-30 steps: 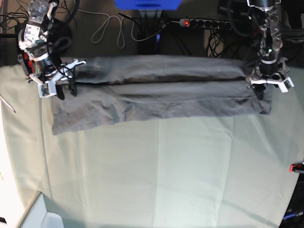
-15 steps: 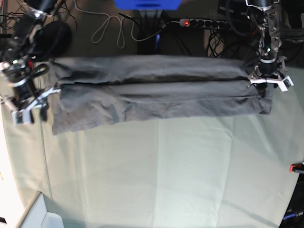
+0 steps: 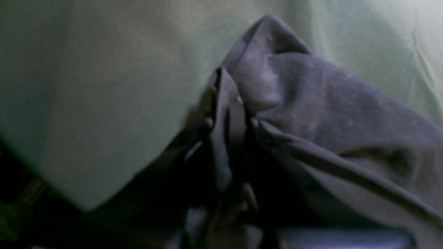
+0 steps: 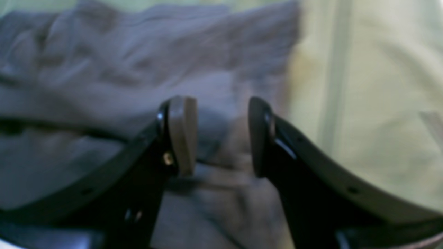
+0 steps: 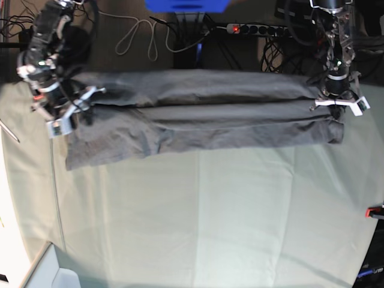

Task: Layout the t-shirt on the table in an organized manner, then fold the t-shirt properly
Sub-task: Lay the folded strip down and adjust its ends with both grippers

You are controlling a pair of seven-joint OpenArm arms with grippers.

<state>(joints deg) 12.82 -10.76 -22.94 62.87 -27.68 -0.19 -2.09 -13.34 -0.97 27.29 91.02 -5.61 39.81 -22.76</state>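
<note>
The shirt [image 5: 198, 117] is laid out long and flat near the far edge of the table [image 5: 198, 222]. It has been folded in from both long sides, so a seam line is seen running down its middle. One end is a bit wider and messier, on the left of the base view.

The left gripper [image 3: 230, 121] is closed tight on the shirt. In the left wrist view, a bunch of grey cloth is pinched between the two fingers [image 3: 254, 122], and the corner is pulled up into a small peak. It is probably held this way so that this end can be dragged a little to straighten it.

The right gripper [image 4: 221, 135] is held half open, with nothing between its pads [image 4: 181, 135]. It is placed just over the other end of the shirt, close to the edge where grey cloth meets green. It looks ready to grab that end, so both ends could be moved together.

The table is covered with a pale green cloth with soft crease lines. Most of it is bare. Behind the table, cables [image 5: 138, 33] and a power strip [image 5: 258, 29] with a red light are seen on a dark floor. A red clamp [image 5: 375, 211] is seen at the table's side.
</note>
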